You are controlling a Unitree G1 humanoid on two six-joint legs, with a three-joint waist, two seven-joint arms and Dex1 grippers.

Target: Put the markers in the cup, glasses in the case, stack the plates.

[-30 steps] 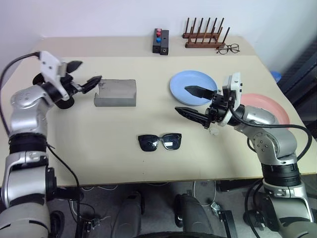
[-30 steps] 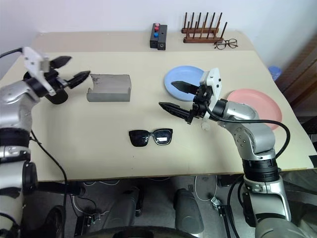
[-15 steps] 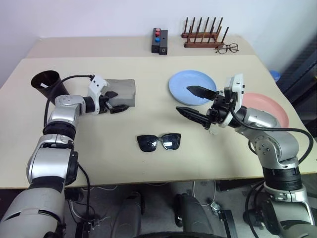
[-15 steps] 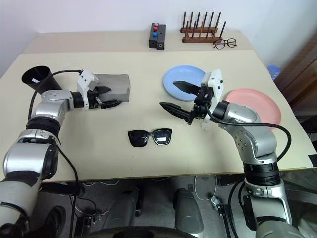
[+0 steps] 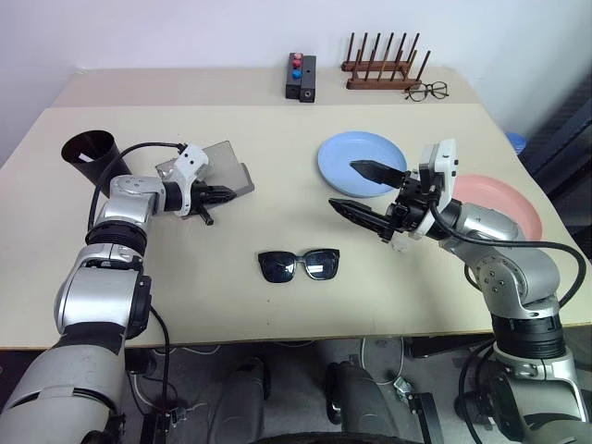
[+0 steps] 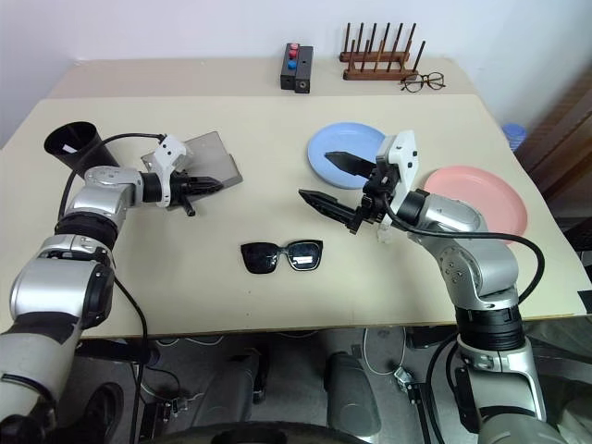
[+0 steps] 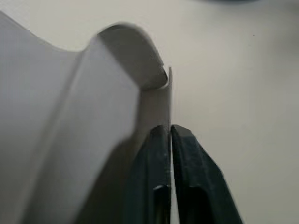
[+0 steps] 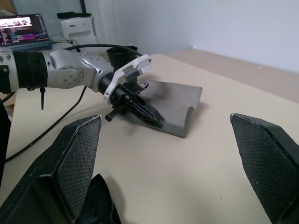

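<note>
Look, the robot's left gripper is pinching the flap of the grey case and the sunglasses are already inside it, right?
Not quite. The left gripper is pinching the flap of the grey case, but the sunglasses aren't inside: the right eye view shows them lying on the table, apart from the case.

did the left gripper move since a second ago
Yes. The left gripper came down and in from above the dark tapered cup to the grey felt case, now shut on its flap.

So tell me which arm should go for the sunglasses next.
Right. The right gripper hangs open above the table with nothing in it, near the sunglasses. The left gripper is shut on the flap of the grey case, turning it, so it looks busy.
</note>
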